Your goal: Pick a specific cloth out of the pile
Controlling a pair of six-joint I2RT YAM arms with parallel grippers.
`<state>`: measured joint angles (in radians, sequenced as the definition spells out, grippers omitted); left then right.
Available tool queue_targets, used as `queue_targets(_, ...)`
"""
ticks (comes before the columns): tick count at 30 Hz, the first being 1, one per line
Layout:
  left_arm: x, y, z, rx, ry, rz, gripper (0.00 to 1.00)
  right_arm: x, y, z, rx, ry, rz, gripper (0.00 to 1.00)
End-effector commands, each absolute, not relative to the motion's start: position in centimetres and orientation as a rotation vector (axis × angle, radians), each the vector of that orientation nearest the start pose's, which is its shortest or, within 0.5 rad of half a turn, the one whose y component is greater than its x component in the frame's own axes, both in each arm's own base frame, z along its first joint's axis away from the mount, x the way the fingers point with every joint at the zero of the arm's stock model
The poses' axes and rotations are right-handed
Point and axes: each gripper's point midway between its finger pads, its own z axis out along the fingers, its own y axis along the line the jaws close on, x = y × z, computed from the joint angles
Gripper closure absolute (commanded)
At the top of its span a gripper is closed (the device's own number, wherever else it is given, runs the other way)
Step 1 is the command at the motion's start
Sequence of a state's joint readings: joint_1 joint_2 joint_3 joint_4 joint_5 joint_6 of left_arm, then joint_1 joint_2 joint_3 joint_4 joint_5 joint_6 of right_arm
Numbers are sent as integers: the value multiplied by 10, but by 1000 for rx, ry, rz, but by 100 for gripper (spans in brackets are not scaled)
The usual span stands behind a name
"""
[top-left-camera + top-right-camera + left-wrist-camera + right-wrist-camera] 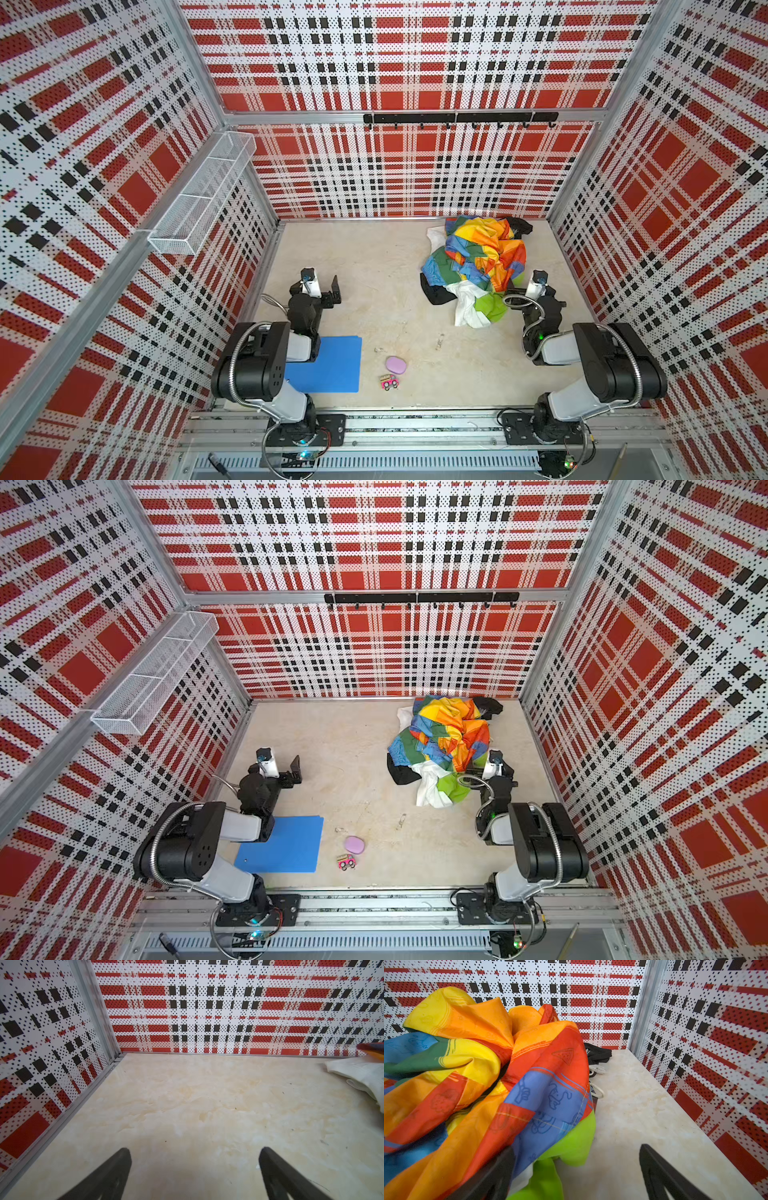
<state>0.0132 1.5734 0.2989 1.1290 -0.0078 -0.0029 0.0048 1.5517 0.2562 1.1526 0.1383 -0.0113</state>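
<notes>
The pile [478,257] [444,733] lies at the back right of the table in both top views: crumpled rainbow fabric [488,1076] with white [467,309] and black [434,293] pieces. The lime-green cloth [492,308] [454,788] [571,1140] pokes out at the pile's near edge, mostly buried under the rainbow fabric. My right gripper [576,1149] is open at that edge. The gap between its fingers is empty, and one finger [496,1172] rests against the rainbow fabric. My left gripper [332,291] [194,1151] hovers open over bare table, far left of the pile.
A blue folder [328,365] lies under the left arm at the front. A pink oval thing [395,364] and a small toy car [388,381] sit front-centre. A wire basket [203,195] hangs on the left wall, a hook rail [457,118] on the back wall.
</notes>
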Motion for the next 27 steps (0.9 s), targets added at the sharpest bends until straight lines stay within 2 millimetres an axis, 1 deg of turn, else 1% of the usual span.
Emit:
queue_targets(1, 395, 5, 133, -19, 1689, 12, 1, 387, -20, 138, 75, 1657, -115, 0)
queue_targets(27, 394, 5, 132, -21, 1687, 35, 1, 387, -20, 139, 73, 1656, -114, 0)
